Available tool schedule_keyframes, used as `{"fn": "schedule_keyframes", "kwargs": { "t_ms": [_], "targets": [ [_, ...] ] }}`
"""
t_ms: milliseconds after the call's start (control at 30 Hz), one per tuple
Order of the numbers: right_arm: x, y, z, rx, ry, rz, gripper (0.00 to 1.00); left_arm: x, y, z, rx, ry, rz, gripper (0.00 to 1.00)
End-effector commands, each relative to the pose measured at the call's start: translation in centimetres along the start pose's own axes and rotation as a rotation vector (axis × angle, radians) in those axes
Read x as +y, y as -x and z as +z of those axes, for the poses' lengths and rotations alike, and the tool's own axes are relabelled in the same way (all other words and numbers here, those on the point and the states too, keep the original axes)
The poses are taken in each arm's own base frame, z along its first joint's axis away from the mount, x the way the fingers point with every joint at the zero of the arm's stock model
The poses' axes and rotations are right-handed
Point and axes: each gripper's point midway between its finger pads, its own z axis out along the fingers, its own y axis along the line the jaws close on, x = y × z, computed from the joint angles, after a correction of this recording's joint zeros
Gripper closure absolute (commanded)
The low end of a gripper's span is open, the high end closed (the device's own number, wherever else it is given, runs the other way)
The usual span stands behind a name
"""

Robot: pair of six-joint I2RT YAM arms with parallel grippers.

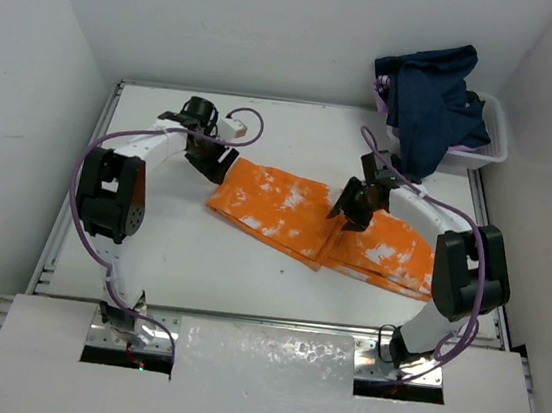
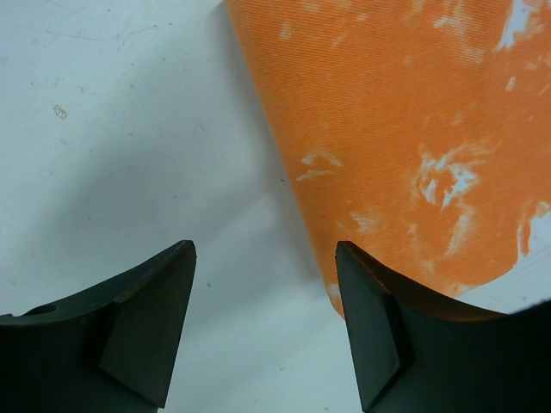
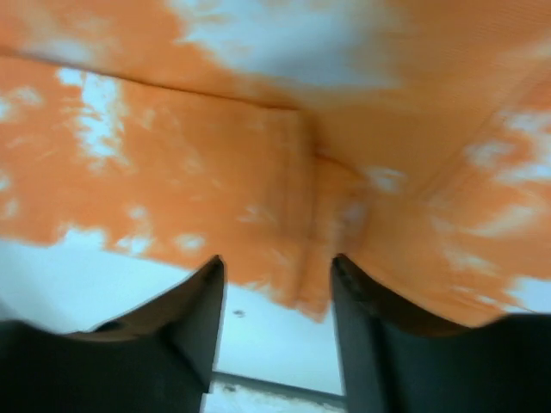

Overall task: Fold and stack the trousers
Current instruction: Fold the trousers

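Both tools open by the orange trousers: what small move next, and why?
Probably lift the right tool clear of the trousers: its jaws stand apart over the fold, apparently gripping nothing, and the left tool sits open at the cloth's edge.

place: robot lab test cell, not a home or shop
enclosure: plain white walls (image 1: 278,25) box in the table (image 1: 229,261) on three sides, no furniture or decor
rig: left arm (image 1: 107,191) and right arm (image 1: 468,265) bolted at the near edge, purple cables (image 1: 79,233) looped loose along them
bench: white top, metal rail (image 1: 272,319) along the near edge, white cover panel (image 1: 263,396) cut out around both bases
props: orange trousers (image 1: 277,202) laid flat on the table, white basket (image 1: 495,143) of dark blue clothes (image 1: 431,95) at far right corner
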Motion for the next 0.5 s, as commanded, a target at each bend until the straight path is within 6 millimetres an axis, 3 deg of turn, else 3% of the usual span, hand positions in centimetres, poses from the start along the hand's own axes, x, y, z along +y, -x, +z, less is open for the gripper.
{"fn": "schedule_keyframes", "kwargs": {
  "t_ms": [0, 100, 200, 367, 467],
  "targets": [
    [-3.2, 1.8, -0.5, -0.077, -0.144, -0.069, 0.47, 0.7, 2.0, -1.3, -0.068, 0.016, 0.015, 0.36],
    [-2.8, 2.5, -1.4, -0.114, -0.152, -0.118, 0.38, 0.6, 1.8, -1.1, -0.063, 0.013, 0.014, 0.36],
    [-1.9, 1.7, -1.5, -0.121, -0.112, -0.127, 0.36, 0.6, 1.7, -0.9, -0.059, 0.008, 0.014, 0.36],
    [-1.5, -0.3, 0.2, -0.055, -0.085, -0.126, 0.35, 0.6, 1.6, -0.8, -0.056, 0.01, 0.013, 0.36],
    [-1.3, -0.1, 0.8, -0.04, -0.093, -0.122, 0.34, 0.6, 1.6, -0.8, -0.055, 0.009, 0.013, 0.36]
  ]
}}
